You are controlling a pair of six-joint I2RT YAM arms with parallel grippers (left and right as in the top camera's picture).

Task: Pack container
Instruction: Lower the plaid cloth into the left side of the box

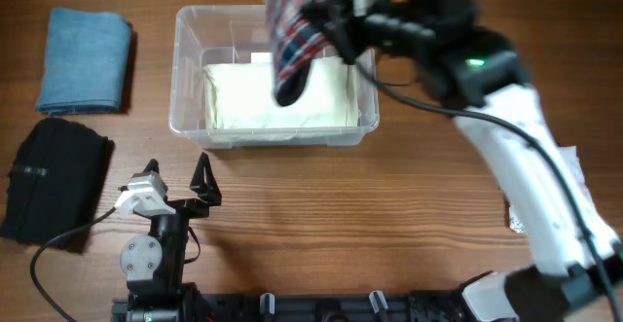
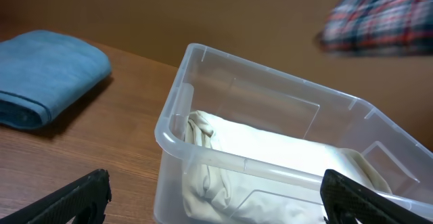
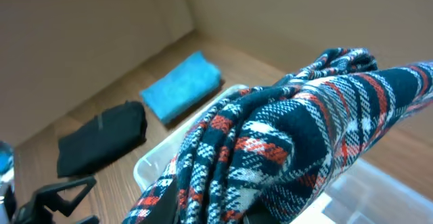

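On the brown wooden table (image 1: 389, 215), seen from overhead, a clear rectangular plastic container (image 1: 178, 79) with rounded corners was set at the far middle. A folded cream-white garment (image 1: 253, 103) was laid flat inside it. A red, white and navy plaid garment (image 1: 292, 40) was clamped in the right gripper (image 1: 329, 18) and hung over the container's right half. Whether its lower end touched the cream-white garment could not be told. The left gripper (image 1: 178, 176) was positioned near the container's front wall, its jaws spread apart and empty. A folded blue cloth (image 1: 86, 59) and a folded black garment (image 1: 54, 181) were laid well to the container's left.

In the left wrist view, the two black fingers (image 2: 74, 197) were seen wide apart at the bottom corners. The container's corner was framed between them, and the plaid garment was blurred at upper right.

In the right wrist view, the foreground was filled by the plaid garment and the fingers were hidden. The container's rim was glimpsed beneath.
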